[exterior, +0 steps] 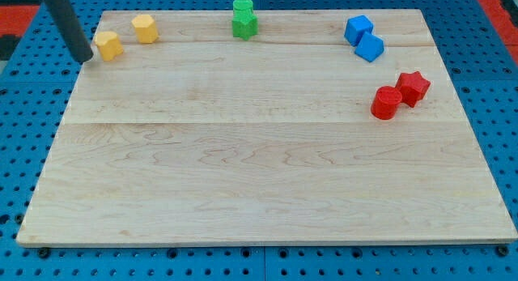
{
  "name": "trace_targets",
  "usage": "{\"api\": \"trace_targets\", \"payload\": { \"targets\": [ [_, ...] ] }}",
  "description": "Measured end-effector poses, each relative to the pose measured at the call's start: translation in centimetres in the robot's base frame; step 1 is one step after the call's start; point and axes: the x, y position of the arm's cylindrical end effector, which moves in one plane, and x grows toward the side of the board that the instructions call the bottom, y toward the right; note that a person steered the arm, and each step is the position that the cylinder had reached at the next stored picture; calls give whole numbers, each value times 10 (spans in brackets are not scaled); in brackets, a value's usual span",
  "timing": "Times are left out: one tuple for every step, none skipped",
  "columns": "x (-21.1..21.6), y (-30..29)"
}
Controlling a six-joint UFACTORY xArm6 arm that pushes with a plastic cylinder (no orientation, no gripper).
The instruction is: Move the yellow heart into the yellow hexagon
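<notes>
The yellow heart (108, 45) lies at the board's top left corner. The yellow hexagon (145, 27) lies just up and to the right of it, a small gap between them. My tip (84, 57) is at the heart's left side, at or very near its edge. The dark rod slants up to the view's top left.
Two green blocks (244, 19) stand together at the top middle. Two blue blocks (364, 38) sit at the top right. A red cylinder (386, 103) and a red star (413, 87) touch at the right. The wooden board (259, 168) lies on a blue pegboard.
</notes>
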Motion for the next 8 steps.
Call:
{"api": "trace_targets", "payload": {
  "targets": [
    [-6,13],
    [-12,14],
    [-22,14],
    [-27,14],
    [-28,14],
    [-29,14],
    [-5,49],
    [19,122]
  ]
}}
